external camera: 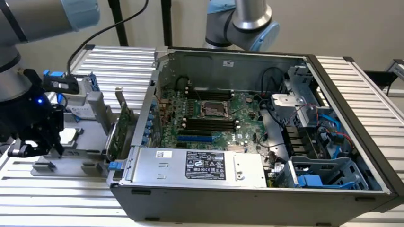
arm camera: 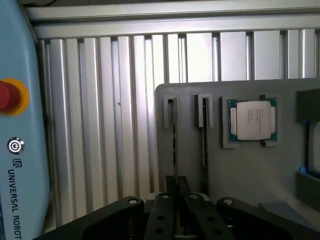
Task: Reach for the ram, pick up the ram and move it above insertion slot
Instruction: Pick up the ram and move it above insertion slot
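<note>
The ram [arm camera: 174, 145] shows edge-on as a thin dark strip held just above a groove of the grey holder block [arm camera: 250, 170]. My gripper [arm camera: 176, 186] is at the strip's near end. Its black fingers [arm camera: 183, 188] are drawn close together on either side of the strip. In the exterior view my gripper [external camera: 38, 147] is low over that holder [external camera: 75, 146], at the exterior view's left, outside the computer case. The insertion slots [external camera: 211, 124] are long black sockets on the green motherboard inside the open case, well away from the gripper.
A second thin stick [arm camera: 204, 140] stands in the neighbouring groove, with a processor chip [arm camera: 251, 120] beside it. A tall green expansion card [external camera: 123, 127] stands between holder and case [external camera: 252, 198]. A blue slot [external camera: 196, 138] lies near the sockets. A second arm [external camera: 246, 23] stands behind.
</note>
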You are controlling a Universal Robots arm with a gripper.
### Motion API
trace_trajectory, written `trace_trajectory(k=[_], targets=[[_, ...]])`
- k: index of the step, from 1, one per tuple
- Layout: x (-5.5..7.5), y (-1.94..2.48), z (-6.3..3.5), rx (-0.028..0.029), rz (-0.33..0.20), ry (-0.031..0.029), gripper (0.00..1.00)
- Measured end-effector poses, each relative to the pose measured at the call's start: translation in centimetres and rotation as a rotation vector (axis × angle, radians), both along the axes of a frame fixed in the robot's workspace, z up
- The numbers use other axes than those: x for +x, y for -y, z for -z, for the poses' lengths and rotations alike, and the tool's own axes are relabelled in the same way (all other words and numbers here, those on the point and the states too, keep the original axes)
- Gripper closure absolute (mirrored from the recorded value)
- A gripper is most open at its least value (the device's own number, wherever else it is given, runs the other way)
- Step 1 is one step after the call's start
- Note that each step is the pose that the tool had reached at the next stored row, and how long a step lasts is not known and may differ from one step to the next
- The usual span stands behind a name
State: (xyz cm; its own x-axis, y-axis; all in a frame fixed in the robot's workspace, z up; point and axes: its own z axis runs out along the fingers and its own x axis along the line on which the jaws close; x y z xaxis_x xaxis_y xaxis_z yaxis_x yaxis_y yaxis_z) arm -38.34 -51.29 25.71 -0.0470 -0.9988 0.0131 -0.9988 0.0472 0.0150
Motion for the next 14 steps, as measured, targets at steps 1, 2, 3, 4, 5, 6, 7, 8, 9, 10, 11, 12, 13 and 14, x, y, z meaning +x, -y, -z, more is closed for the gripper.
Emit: trace_trajectory(k=[1,2,3,4,5,6,7,8,9,10,11,12,13,14], targets=[[0.1,0.0,-0.46,-0.0002,0.0,-0.0003,0.86],[0.2,0.0,-0.9,-0.0001,0.0,-0.0003,0.86],[0.4,0.0,-1.35,-0.0001,0.0,-0.0003,0.86],[0.6,0.0,-1.8,-0.0001,-0.001,-0.0005,0.86],[0.7,0.0,-2.25,-0.0002,-0.001,-0.0007,0.86],[0.9,0.0,-2.74,-0.0001,-0.001,-0.0007,0.86],[1.1,0.0,-3.19,0.0,-0.002,-0.0008,0.86],[1.3,0.0,-3.64,-0.0001,-0.002,-0.001,0.86],[1.5,0.0,-4.09,-0.0001,-0.002,-0.001,0.86],[1.7,0.0,-4.55,-0.0001,-0.003,-0.0011,0.86],[1.9,0.0,-5.0,-0.0002,-0.003,-0.0013,0.86],[2.1,0.0,-5.45,0.0,-0.003,-0.0014,0.86],[2.4,0.0,-5.92,0.0001,-0.004,-0.0016,0.86],[2.8,0.0,-6.35,0.0005,-0.004,-0.0019,0.86]])
